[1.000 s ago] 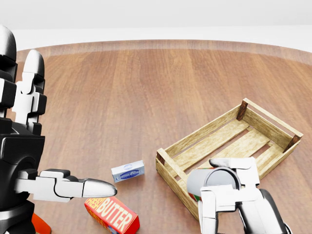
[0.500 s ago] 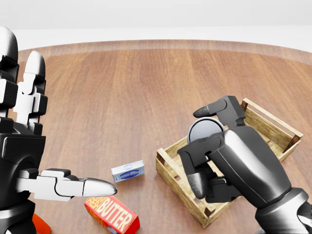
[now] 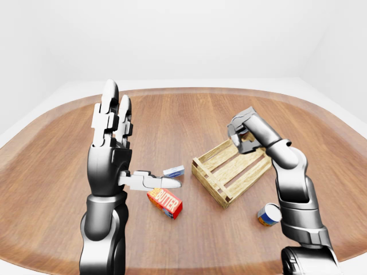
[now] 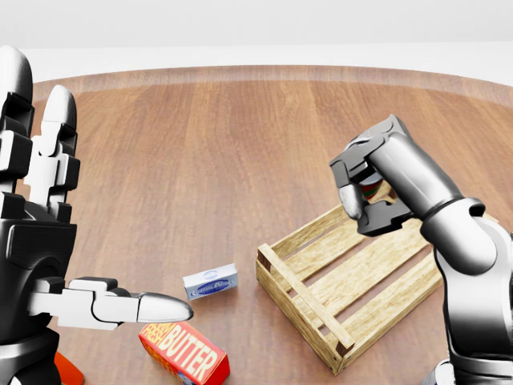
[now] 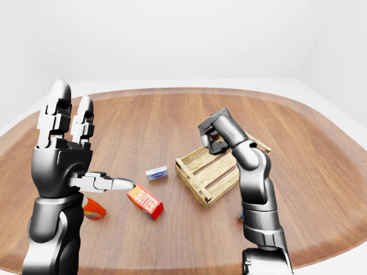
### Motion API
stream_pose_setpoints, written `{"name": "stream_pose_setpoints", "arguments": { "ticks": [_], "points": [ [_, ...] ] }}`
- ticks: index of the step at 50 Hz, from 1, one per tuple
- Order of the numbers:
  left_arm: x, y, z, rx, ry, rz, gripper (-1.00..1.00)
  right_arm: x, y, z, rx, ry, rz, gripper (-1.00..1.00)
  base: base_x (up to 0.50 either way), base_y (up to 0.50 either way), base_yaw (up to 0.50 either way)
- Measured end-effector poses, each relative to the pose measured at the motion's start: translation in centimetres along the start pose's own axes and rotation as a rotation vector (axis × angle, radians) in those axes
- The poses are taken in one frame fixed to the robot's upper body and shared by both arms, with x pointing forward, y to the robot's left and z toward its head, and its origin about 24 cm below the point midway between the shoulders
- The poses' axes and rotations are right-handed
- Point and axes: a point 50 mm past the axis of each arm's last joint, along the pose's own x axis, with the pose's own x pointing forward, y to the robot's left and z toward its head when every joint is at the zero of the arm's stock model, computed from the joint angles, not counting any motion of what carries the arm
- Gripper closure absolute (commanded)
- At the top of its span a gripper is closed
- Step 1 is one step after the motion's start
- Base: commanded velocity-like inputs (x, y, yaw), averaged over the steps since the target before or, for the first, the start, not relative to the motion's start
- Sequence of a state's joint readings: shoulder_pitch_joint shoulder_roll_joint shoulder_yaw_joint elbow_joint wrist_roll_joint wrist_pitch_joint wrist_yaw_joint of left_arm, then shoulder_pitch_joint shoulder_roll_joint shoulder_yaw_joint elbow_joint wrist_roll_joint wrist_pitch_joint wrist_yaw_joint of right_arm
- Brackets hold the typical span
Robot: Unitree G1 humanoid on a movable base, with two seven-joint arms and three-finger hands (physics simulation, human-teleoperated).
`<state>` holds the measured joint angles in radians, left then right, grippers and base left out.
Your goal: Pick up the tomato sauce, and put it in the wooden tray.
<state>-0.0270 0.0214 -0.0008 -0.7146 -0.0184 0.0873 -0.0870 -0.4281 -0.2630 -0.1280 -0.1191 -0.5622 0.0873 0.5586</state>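
Note:
The tomato sauce can point(image 4: 369, 185) has a red and green label and is mostly hidden inside my right hand point(image 4: 365, 192). The fingers are closed round it. The hand holds it in the air above the upper right end of the wooden tray point(image 4: 298, 278), an empty slatted crate on the round wooden table. The hand and tray also show in the left-eye view point(image 3: 243, 134). My left hand point(image 3: 135, 149) is open and empty, raised upright at the left, well apart from the tray.
A red butter box point(image 4: 184, 353) and a small blue and white box point(image 4: 210, 282) lie left of the tray. A blue and orange can point(image 3: 268, 215) lies to the tray's lower right. An orange item point(image 5: 92, 209) sits by my left arm.
My right hand has risen with the can from the bottom of the head view, up and to the right, and now hangs over the tray's far end. The left hand has not moved.

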Motion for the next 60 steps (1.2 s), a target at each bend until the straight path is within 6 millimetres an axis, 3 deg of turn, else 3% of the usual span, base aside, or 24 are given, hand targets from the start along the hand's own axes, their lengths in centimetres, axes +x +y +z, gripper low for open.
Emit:
{"name": "stream_pose_setpoints", "arguments": {
  "ticks": [7, 13, 25, 36, 49, 60],
  "points": [
    [0.1, 0.0, 0.0, 0.0, -0.003, 0.001, -1.0, 1.9, -0.1, -2.6, 0.214, 0.056, -0.123, 1.0, 0.0, 0.0, 0.0],
    [0.1, 0.1, 0.1, -0.001, -0.008, 0.002, -1.0, 3.1, 0.9, -5.2, 0.409, 0.156, -0.225, 1.0, 0.0, 0.0, 0.0],
    [0.2, 0.2, 0.4, 0.0, -0.023, 0.006, -1.0, 3.5, 3.5, -9.7, 0.622, 0.417, -0.384, 1.0, 0.0, 0.0, 0.0],
    [0.2, 0.3, 0.5, 0.0, -0.027, 0.008, -1.0, 3.1, 5.8, -11.7, 0.533, 0.596, -0.401, 1.0, 0.0, 0.0, 0.0],
    [0.2, 0.4, 0.4, -0.001, -0.026, 0.009, -1.0, 3.9, 6.8, -11.3, 0.333, 0.631, -0.353, 1.0, 0.0, 0.0, 0.0],
    [0.3, 0.4, 0.5, -0.002, -0.027, 0.011, -1.0, 4.3, 7.8, -11.0, 0.262, 0.648, -0.302, 1.0, 0.0, 0.0, 0.0]
  ]
}}
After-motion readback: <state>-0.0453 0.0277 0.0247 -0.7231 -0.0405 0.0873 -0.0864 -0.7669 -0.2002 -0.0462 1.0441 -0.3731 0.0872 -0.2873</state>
